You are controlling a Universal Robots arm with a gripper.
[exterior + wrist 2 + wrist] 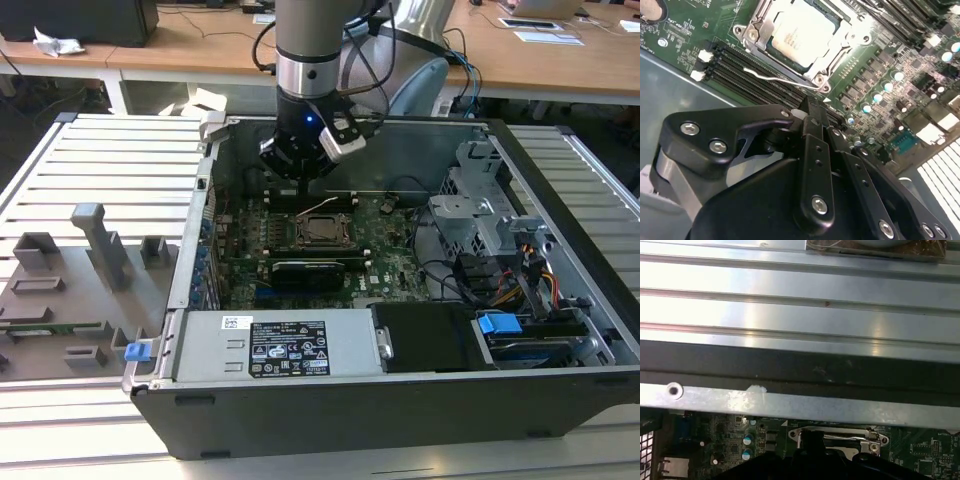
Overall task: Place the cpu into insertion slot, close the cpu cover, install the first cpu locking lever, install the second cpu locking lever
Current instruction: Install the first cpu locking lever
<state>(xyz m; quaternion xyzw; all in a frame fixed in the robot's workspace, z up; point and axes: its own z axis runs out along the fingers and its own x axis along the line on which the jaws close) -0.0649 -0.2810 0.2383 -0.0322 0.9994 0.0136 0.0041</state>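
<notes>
Hanging inside the open computer case point(560, 300), the arm's claw point(300, 165) sits low over the green circuit board point(390, 245), just behind the processor socket as the exterior view shows it. In the second wrist view the claw point(812, 117) has its two black fingers point(816, 150) drawn together into a narrow tip with nothing between them; that tip is right beside a thin wire lever point(777, 79) running along the near edge of the socket, though I cannot tell whether they touch.

The cpu point(800, 32) lies flat in the insertion slot point(771, 50), its pale metal top showing through the square window of the cpu cover point(842, 35). The cover looks folded down around the chip, with screws at its corners. In the exterior view the same chip point(322, 230) sits at the middle of the board, with the wire lever point(322, 205) raised a little behind it. Long black memory slots point(740, 67) run beside the socket on the claw's side.

In the first wrist view a silvery wall of the case point(800, 402) crosses above the board, and an edge of the metal frame point(840, 435) peeks out below it.

The case rests on a ribbed metal desk point(110, 160), with grey plastic holders point(95, 245) on the exterior view's left.
</notes>
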